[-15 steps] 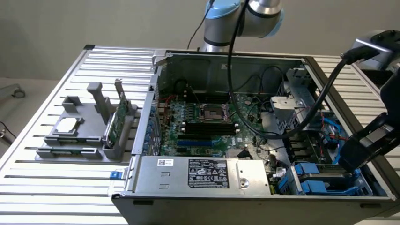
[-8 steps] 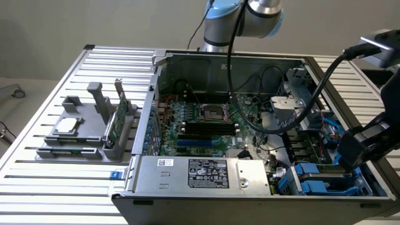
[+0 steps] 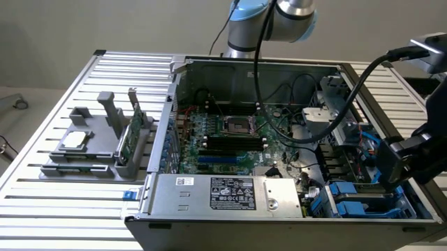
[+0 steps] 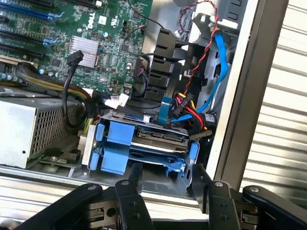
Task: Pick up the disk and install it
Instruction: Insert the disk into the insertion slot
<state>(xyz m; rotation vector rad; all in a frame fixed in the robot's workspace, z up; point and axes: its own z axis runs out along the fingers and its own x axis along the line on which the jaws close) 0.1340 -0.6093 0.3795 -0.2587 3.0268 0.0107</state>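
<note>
The disk [image 4: 160, 139], silver-grey in a blue plastic carrier, sits in the drive bay at the computer case's front corner on the exterior view's right, where its blue carrier [image 3: 347, 191] shows. Red, yellow and blue cables [image 4: 192, 111] run to the bay just behind it. My gripper [image 4: 167, 177] hovers directly over the bay with its black fingers [image 4: 135, 175] spread wide and nothing between them. In the exterior view my gripper [image 3: 397, 166] hangs beside the case's wall, just above the bay, apart from the disk.
The open case [image 3: 244, 61] lies on a slatted metal table [image 3: 63, 198]. Inside are the green motherboard [image 3: 223, 141] and a silver power supply [image 3: 223, 194]. A grey fixture [image 3: 98, 151] on the exterior view's left holds a green card and a square chip. The case's wall [image 4: 242, 91] stands close beside my fingers.
</note>
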